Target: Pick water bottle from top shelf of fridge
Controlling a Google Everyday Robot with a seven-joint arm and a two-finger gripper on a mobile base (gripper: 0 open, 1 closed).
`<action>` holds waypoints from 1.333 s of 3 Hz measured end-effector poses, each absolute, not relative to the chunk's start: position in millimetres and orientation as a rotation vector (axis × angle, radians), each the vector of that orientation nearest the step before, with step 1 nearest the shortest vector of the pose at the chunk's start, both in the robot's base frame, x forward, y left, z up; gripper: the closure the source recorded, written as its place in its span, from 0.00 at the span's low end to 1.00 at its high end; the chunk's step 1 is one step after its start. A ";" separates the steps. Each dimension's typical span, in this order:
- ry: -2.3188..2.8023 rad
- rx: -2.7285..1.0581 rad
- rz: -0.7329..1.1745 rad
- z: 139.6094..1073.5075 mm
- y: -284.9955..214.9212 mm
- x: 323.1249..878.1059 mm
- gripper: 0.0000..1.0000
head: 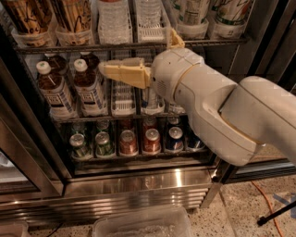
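Observation:
Two clear ribbed water bottles (112, 21) (150, 13) stand in white slotted trays on the top shelf (138, 46), a dark wire rack of the fridge (138, 185). My gripper (138, 54) hangs in front of the rack below that shelf, under the bottles. One cream finger (125, 71) points left and the other fingertip (175, 39) sticks up in front of the top shelf's edge. The fingers are spread apart and hold nothing. My white arm (222, 111) hides the right part of the middle rack.
Brown-liquid bottles with white caps (51, 90) stand on the middle rack at left. Small cans (129, 141) line the bottom rack. Tall printed cans (27, 18) (194, 14) flank the water bottles. A clear plastic bin (143, 224) and an orange cable (268, 203) lie on the floor.

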State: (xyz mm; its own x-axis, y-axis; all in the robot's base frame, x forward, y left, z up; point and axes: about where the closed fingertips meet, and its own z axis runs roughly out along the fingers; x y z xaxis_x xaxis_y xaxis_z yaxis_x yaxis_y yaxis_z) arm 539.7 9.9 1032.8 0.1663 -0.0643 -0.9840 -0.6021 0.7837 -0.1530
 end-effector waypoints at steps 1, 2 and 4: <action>1.374 -0.591 0.427 1032.4 10.3 545.2 0.00; 1.338 -0.625 0.406 1048.8 19.9 552.3 0.00; 1.337 -0.625 0.406 1048.8 20.0 552.2 0.30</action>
